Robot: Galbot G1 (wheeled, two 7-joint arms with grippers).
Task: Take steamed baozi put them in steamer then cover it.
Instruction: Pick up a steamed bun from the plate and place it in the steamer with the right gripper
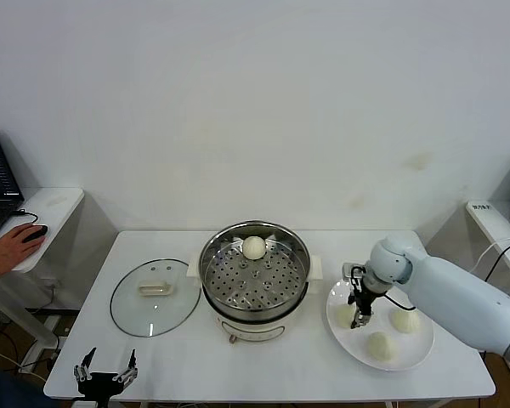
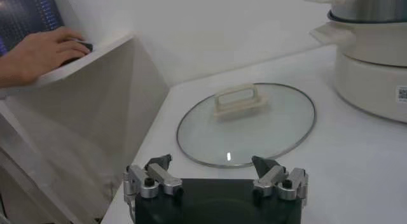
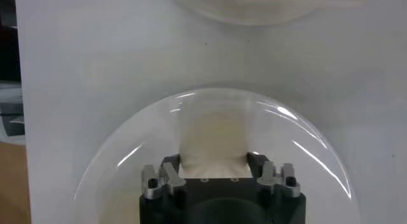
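Right gripper reaching down onto white plate, fingers pinching a steamed baozi, two more buns lying alongside, one bun sitting in steamer, cover resting on table, left gripper hanging spread wide near front edge.

Right arm reaches in from the right side, elbow bent, wrist turned straight down, the right gripper pointing at the surface below. Its fingers are drawn in against a bun, one on each side. Left gripper sits low at the near left, fingers up, jaws spread wide, holding nothing
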